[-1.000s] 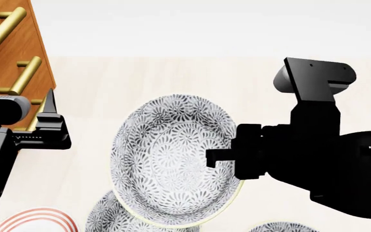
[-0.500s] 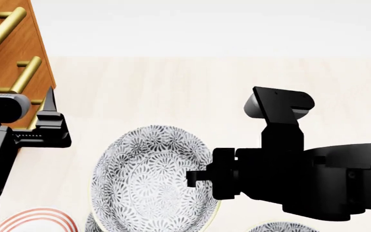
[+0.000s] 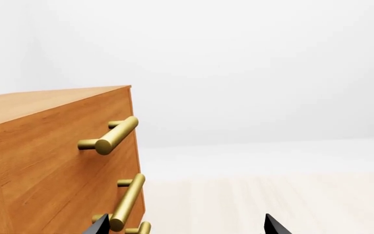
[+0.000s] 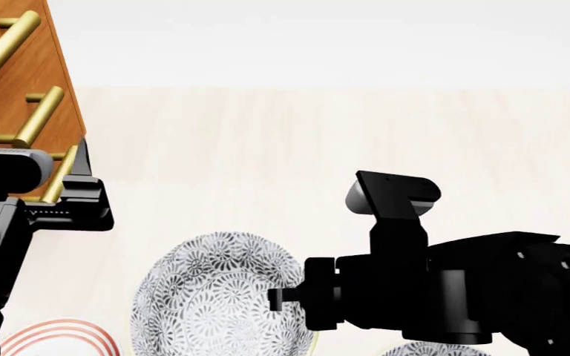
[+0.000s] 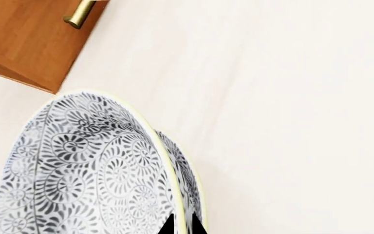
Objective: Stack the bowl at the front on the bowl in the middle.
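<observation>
The bowl at the front (image 4: 216,300), white with a dense grey-black floral print, hangs tilted in my right gripper (image 4: 277,297). The gripper is shut on its pale rim. In the right wrist view the bowl (image 5: 76,170) fills the near side, and the two black fingertips (image 5: 167,226) pinch the rim, one inside and one outside. Just beyond that rim shows a strip of the bowl in the middle (image 5: 187,183), with the same print. In the head view the held bowl hides it. My left gripper (image 4: 85,170) stands open by the cabinet, holding nothing (image 3: 183,229).
A wooden cabinet (image 4: 8,81) with brass handles (image 3: 112,139) stands at the left, close to the left gripper. A third floral bowl (image 4: 432,348) and a red-ringed plate (image 4: 57,337) show at the near edge. The pale wood table (image 4: 315,133) stretches beyond.
My right gripper has carried the bowl down and toward the near left, so it now covers the bowl below it. The left arm has barely moved.
</observation>
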You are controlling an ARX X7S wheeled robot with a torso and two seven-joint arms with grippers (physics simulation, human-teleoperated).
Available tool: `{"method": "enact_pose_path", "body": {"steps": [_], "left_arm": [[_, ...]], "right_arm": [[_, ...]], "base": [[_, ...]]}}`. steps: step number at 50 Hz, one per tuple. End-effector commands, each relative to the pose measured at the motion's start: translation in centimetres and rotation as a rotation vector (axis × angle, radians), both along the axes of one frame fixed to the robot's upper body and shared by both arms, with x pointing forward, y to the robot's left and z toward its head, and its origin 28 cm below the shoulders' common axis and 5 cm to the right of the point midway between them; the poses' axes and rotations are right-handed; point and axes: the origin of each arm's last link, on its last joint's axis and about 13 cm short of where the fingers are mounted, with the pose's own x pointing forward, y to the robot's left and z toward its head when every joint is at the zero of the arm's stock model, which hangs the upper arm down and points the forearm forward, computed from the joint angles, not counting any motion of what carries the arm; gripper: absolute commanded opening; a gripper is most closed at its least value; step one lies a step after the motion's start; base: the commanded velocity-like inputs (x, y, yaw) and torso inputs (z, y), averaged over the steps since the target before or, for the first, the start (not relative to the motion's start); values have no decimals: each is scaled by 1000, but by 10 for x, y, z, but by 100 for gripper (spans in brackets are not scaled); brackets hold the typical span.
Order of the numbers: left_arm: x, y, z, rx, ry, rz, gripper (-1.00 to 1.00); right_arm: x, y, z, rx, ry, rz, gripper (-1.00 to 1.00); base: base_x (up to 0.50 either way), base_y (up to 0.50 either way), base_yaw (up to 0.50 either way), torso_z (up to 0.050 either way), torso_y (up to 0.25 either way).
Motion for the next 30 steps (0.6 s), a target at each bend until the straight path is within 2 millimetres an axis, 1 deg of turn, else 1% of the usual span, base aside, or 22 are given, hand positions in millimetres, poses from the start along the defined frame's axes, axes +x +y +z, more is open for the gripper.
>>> {"method": "enact_pose_path", "body": {"steps": [1,11,12,27,29,30], "left_arm": [[0,-1,-2,6,4,-3,100],[-1,-1,-3,10,8,-5,100],[-1,-1,-4,10,9,-5,100],[0,-1,-5,10,12,-3,100],[1,-1,-5,10,13,-2,100],[1,-1,-5,10,12,-2,100]], "right_arm": [[14,3,-22,11,52,7,-100],[17,5,-31,8,78,28,-100],[17,5,-32,-6,79,31,100],[14,5,-30,-35,54,61,100],[12,4,-24,-32,4,34,100],[11,3,-17,-67,-107,-22,100]], "base": [[0,0,0,0,0],[0,0,0,0,0],[0,0,0,0,0],[0,0,0,0,0],[0,0,0,0,0],[0,0,0,0,0]]}}
